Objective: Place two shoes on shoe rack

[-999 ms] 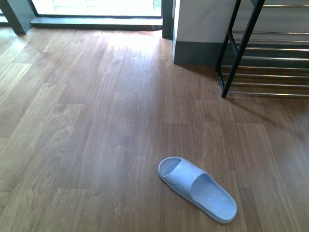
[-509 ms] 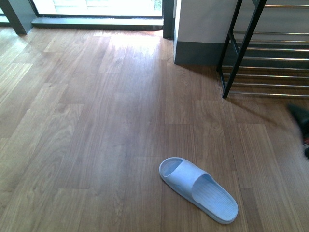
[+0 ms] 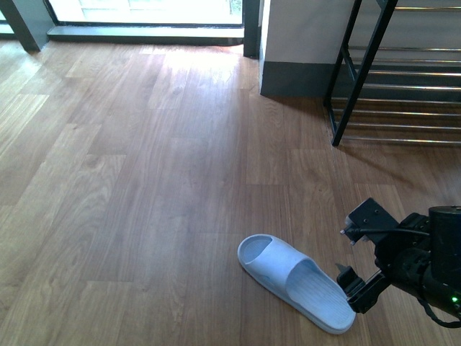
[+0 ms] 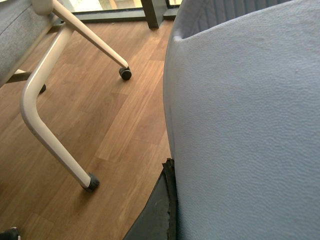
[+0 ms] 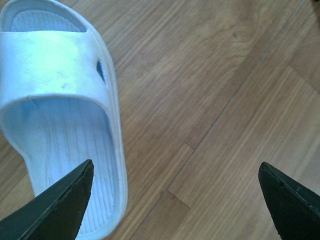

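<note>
Slide (image 3: 295, 282) near right pincer (image 5: 173, 171) — wide open, empty

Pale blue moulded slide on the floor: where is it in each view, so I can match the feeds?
Front view: the pale blue moulded slide lies low, right of centre, its heel end by the open right gripper.
Left wrist view: this slide cannot be made out; a pale grey-blue textured surface fills most of it.
Right wrist view: close up, one black fingertip overlapping its footbed.
Shared landmark: the brown wood-plank floor.
</note>
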{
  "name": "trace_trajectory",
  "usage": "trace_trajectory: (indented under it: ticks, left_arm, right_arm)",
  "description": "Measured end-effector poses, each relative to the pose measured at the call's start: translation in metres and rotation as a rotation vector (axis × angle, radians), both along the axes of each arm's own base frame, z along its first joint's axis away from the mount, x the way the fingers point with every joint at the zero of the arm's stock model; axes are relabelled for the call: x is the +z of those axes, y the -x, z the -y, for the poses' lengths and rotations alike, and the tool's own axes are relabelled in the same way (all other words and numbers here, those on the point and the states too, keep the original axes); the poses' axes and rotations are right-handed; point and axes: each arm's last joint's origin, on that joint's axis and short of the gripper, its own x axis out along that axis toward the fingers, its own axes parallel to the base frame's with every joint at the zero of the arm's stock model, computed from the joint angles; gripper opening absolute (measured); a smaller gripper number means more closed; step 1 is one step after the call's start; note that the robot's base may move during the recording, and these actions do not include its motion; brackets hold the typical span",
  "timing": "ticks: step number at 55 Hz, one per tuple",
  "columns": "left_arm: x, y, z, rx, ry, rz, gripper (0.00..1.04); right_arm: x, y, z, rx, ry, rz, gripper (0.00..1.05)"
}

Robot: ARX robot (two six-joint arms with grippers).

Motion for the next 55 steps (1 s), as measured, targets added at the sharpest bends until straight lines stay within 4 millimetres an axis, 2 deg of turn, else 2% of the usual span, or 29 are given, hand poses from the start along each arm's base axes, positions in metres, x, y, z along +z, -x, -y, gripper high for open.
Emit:
trace_trajectory:
  ticks: [27,46,55]
  left_arm:
    - [0.000,0.000,0.000,0.000,0.000,0.000,0.02]
    - [0.000,0.000,0.000,0.000,0.000,0.000,0.02]
    - [0.000,0.000,0.000,0.000,0.000,0.000,0.02]
  right_arm:
    - [-0.046,-0.008,-0.016,0.027,-0.036,-0.051,0.96]
    - [-0.062,-0.013,-0.017,0.013,-0.065,-0.056,0.96]
    - [-0.061,-0.004,-0.017,-0.040,-0.060,-0.079,0.96]
